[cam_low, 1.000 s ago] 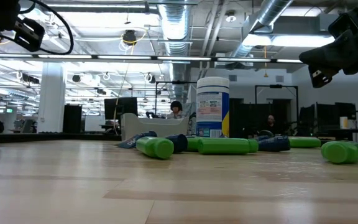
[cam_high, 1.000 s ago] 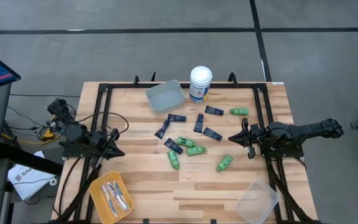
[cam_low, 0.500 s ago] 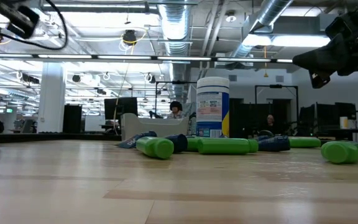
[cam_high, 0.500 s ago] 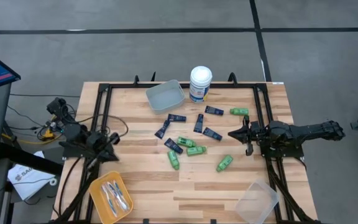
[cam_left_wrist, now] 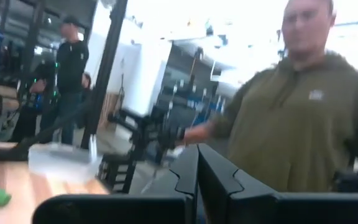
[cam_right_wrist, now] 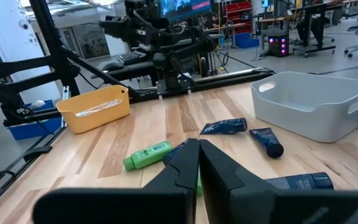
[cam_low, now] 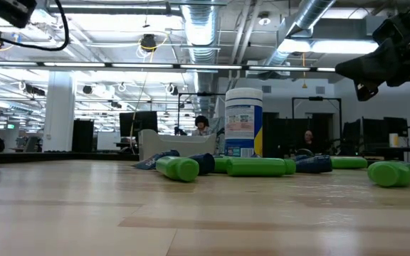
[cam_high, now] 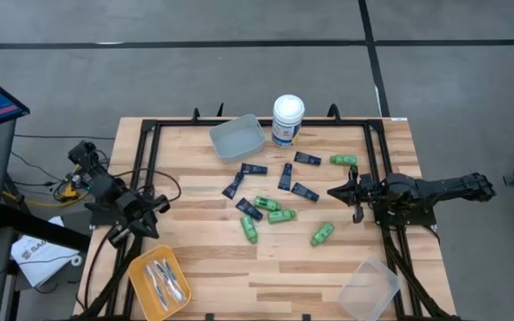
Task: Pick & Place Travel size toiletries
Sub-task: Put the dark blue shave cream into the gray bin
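Green bottles (cam_high: 281,216) and navy tubes (cam_high: 286,176) lie scattered flat on the middle of the wooden table; in the low view they show as a row (cam_low: 255,167). Light-blue-and-white toothbrushes (cam_high: 163,282) lie in an orange bin. My left gripper (cam_high: 161,203) hangs shut over the table's left side, away from every item; its fingers (cam_left_wrist: 219,180) point up toward the room. My right gripper (cam_high: 333,192), also shut, hovers above the table's right side, just right of a navy tube (cam_high: 305,191); its wrist view shows tubes (cam_right_wrist: 224,127) and a green bottle (cam_right_wrist: 148,155) ahead.
A grey bin (cam_high: 236,136) and a tall white canister (cam_high: 287,120) stand at the far edge. The orange bin (cam_high: 141,267) sits at the near left, a clear bin (cam_high: 368,289) at the near right. A person in an olive hoodie (cam_left_wrist: 303,124) stands beyond the table.
My left gripper has drawn back toward the table's left edge, risen, and tipped its fingers upward; in the low view it has climbed almost out of the picture. My right gripper has edged slightly toward the far edge. No item has moved.
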{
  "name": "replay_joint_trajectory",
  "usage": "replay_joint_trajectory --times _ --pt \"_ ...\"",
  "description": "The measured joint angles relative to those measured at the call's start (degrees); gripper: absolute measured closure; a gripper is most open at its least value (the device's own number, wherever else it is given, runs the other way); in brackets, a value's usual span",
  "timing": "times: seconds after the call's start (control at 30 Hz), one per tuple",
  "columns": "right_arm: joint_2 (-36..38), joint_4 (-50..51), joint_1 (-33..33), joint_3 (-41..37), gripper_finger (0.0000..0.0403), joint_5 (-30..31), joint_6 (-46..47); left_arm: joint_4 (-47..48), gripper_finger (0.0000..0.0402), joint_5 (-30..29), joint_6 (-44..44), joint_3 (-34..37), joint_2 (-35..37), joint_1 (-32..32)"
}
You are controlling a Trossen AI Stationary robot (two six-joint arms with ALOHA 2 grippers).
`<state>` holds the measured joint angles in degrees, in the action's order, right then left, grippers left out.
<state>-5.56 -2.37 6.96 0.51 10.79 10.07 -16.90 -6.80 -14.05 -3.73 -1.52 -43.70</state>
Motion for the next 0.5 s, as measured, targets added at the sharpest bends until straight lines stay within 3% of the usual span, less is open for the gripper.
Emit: replay_joint_trajectory --times 0.2,0.33,0.5 --pt "0.0 0.0 0.0 0.0 0.0397 0.0 0.0 -14.0 0.0401 -1.8 3.6 0.0 -2.1 0.0" --pt "0.0 0.0 0.0 0.0 0.0397 0.0 0.0 -26.4 0.0401 -8.8 14.1 0.0 -4.6 0.0" --pt "0.0 0.0 0.0 0.0 0.0397 0.0 0.0 -44.0 0.0401 -9.8 32.9 0.0 -10.3 0.0"
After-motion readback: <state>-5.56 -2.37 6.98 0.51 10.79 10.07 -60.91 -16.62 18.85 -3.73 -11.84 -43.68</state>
